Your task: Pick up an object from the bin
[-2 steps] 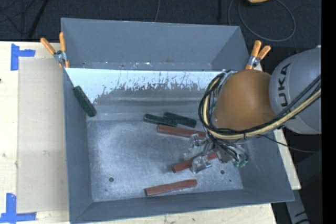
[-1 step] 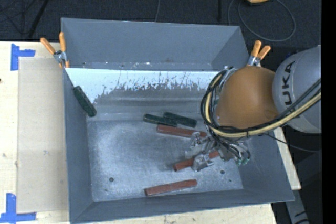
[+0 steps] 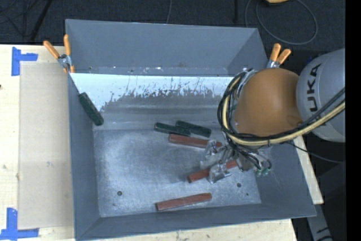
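Pincer point(image 3: 221, 163) sits low by the bin's point(image 3: 169, 48) right wall, over a brown bar point(image 3: 197, 176) lying on the floor. Spread or pinching, I cannot tell. No lift shows, so the pick looks not yet done.

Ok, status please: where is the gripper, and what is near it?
Gripper low at grey metal bin's right, over slanted red-brown flat bar. Another red-brown bar and two dark green bars close by.
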Motion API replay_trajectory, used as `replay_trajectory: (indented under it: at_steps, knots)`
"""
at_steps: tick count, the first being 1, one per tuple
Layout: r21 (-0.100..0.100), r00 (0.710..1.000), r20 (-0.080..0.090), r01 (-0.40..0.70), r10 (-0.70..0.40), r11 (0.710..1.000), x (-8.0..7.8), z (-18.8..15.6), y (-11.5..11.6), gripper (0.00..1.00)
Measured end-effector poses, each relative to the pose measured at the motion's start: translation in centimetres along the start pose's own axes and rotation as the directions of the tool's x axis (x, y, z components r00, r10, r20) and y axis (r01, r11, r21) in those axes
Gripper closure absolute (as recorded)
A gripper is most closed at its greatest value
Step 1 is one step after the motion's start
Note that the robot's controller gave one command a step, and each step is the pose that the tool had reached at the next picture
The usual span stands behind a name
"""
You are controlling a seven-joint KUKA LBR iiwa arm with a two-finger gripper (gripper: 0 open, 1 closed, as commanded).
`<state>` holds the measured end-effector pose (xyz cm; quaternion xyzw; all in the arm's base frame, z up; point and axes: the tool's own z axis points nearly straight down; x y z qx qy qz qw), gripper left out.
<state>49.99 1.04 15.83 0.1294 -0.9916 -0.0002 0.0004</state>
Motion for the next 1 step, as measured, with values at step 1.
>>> replay_trajectory:
  at_steps: [1]
  knots:
    - [0.000, 1.000, 0.000, 0.000, 0.000, 1.000, -0.01, -1.09, 0.02, 1.00]
